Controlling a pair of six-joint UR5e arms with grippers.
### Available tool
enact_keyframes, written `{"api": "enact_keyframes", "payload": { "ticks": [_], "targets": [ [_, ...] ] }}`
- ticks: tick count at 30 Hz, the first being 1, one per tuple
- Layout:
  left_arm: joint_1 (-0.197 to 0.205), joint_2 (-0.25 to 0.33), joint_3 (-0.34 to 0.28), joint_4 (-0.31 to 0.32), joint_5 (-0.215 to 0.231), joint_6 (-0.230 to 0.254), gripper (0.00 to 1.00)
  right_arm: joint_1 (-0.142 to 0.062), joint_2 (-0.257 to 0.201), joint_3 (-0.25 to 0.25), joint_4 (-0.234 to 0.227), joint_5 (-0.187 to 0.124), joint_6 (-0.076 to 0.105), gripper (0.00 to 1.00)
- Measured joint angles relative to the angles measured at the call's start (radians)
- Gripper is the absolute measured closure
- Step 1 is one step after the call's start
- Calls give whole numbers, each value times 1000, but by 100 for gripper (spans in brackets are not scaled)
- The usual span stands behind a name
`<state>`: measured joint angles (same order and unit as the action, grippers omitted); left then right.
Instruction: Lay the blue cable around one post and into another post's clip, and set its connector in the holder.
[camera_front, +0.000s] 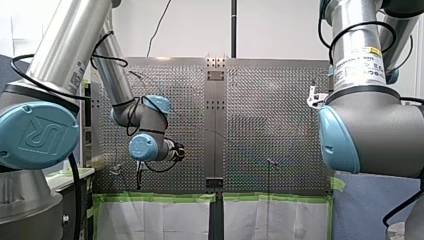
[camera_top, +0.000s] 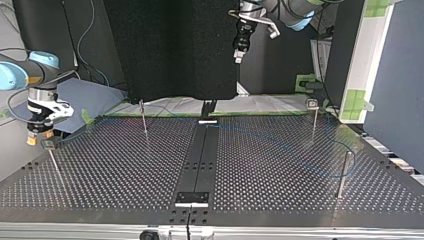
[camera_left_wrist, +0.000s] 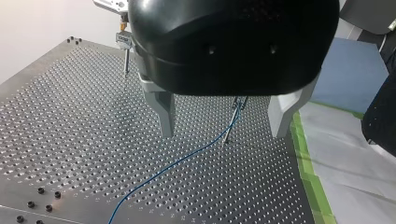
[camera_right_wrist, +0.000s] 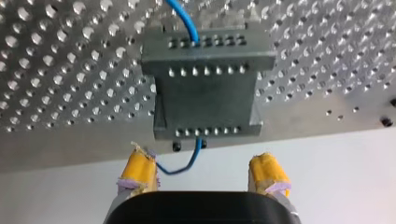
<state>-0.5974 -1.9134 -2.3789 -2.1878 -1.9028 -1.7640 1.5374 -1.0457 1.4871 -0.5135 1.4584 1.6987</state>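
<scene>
- Yellow pads (camera_right_wrist: 139, 170) of my right gripper (camera_right_wrist: 201, 161) stand wide apart in the right wrist view, with nothing between them.
- Just ahead of the pads, the blue cable (camera_right_wrist: 180, 170) curls out of the near edge of the clip (camera_right_wrist: 205, 98). Its end lies close to one pad, and I cannot tell whether they touch.
- The cable crosses the clip and leaves at the far edge, running on over the table (camera_right_wrist: 60, 70).
- In the left wrist view, my left gripper (camera_left_wrist: 223, 133) hangs above the table with its metal fingers (camera_left_wrist: 163, 114) spread wide, holding nothing.
- Below it the cable runs across the holes to a thin post (camera_left_wrist: 232, 119), which stands ahead between the fingers, and rises along it.
- Farther off stands the clip post (camera_left_wrist: 126, 60), with my right gripper just above its head.
- In the top view, a near post (camera_top: 341, 175) stands at the view's right. The cable bends in an arc by its top, but I cannot tell whether it goes around the post or only beside it.
- At that view's left, my right gripper sits just over the clip post.
- Farthest back in the top view, my left gripper hangs high over the table's far edge, well apart from the cable.
</scene>
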Motion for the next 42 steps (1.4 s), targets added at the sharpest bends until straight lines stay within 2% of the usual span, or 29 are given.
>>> {"api": "enact_keyframes", "payload": {
  "ticks": [13,16,21,27,30,34,36,42],
  "targets": [
    [0,0,0,0,1,0,0,0,0,50,-13,110,6,0],
    [0,0,0,0,2,-1,0,2,0,72,-29,126,6,0],
    [0,0,0,1,3,-2,0,13,-1,111,-66,135,1,0],
    [0,0,0,4,5,-6,0,39,-1,160,-115,139,-13,0],
    [0,0,0,5,6,-8,0,52,-2,187,-142,142,-30,0],
    [0,0,0,11,7,-13,0,82,-2,227,-182,146,-61,0],
    [0,0,0,13,6,-14,0,96,-2,242,-197,150,-64,0],
    [0,0,0,23,-23,-22,0,142,-3,290,-232,185,-62,0]
  ]
}}
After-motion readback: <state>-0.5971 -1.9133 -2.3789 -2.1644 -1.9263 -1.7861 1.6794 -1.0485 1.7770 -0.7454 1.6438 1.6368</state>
